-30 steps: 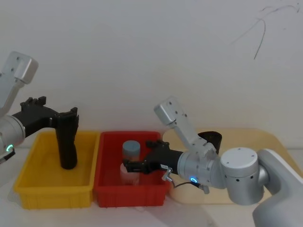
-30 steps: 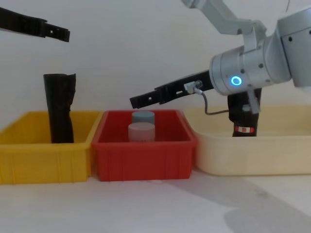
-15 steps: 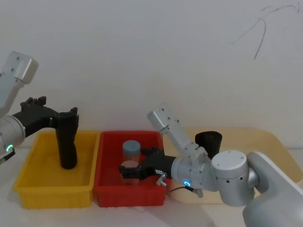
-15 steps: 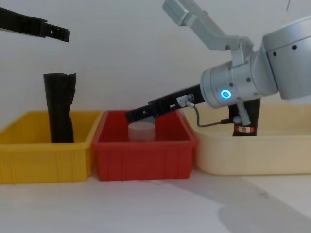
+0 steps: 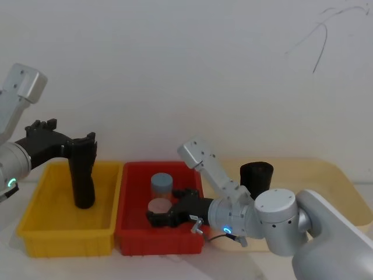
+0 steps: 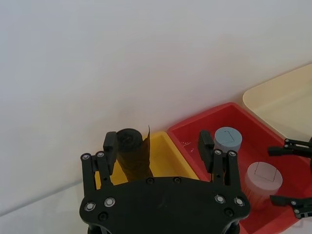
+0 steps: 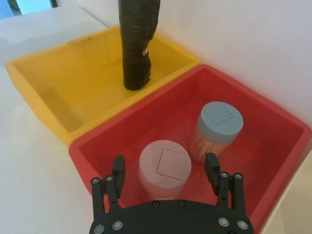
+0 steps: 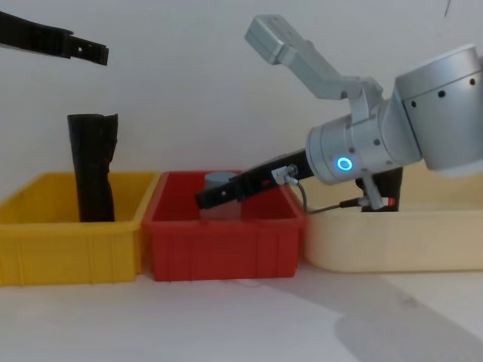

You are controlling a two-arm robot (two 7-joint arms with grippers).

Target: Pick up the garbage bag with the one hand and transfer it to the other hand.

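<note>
The garbage bag (image 5: pixel 256 175), a matte black cylinder of rolled plastic, stands upright in the smooth, rounded cream tray (image 5: pixel 338 175) at the right of the head view. In the chest view a narrow red-and-white band shows near its base, the rest mostly hidden behind the right arm's grey housing. Nothing holds it. The right gripper (image 7: pixel 165 168) is low inside the glossy red plastic bin (image 5: pixel 125 233) at centre. Its two black fingers are spread wide on either side of a jar with a flat pale pink lid (image 5: pixel 158 205); I cannot tell whether they touch it. Just behind that jar stands a second one with a round blue-grey lid (image 5: pixel 161 182). The left gripper (image 6: pixel 157 146) hangs at the left of the frame above the rectangular yellow bin (image 5: pixel 35 239), its fingers parted and gripping nothing. Below it, upright in that bin, is another black roll (image 5: pixel 81 181), slightly crinkled, with a loose flap at its top edge; the right wrist view shows a small red mark on its side. In the chest view the left fingers sit well above this roll's top.
</note>
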